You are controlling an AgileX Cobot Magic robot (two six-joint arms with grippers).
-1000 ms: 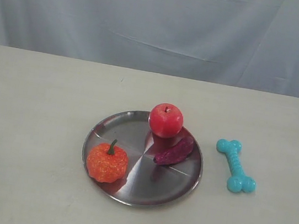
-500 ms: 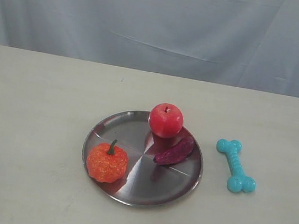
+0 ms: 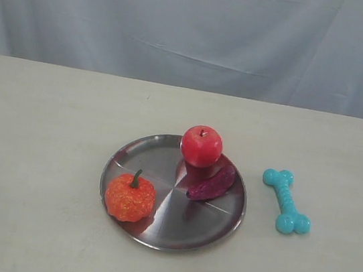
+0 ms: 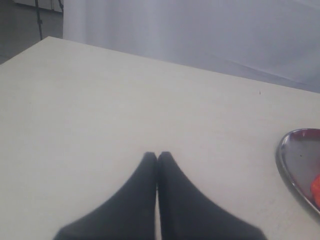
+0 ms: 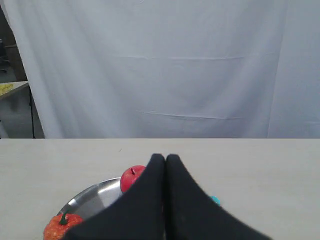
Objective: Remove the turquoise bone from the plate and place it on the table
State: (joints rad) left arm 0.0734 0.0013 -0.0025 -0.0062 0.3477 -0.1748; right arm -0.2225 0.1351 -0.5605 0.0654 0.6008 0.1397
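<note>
The turquoise bone (image 3: 286, 201) lies flat on the beige table (image 3: 36, 156), just right of the silver plate (image 3: 155, 230) and apart from its rim. Neither gripper shows in the exterior view. In the left wrist view my left gripper (image 4: 157, 155) is shut with nothing in it, above bare table, with the plate's rim (image 4: 282, 160) off to one side. My right gripper (image 5: 161, 157) is shut and empty too; behind its fingers I see the plate (image 5: 87, 197) and a sliver of the bone (image 5: 215, 201), mostly hidden.
On the plate sit a red apple (image 3: 201, 145), an orange pumpkin (image 3: 130, 196) and a purple sweet potato (image 3: 211, 183). A white curtain (image 3: 196, 30) hangs behind the table's far edge.
</note>
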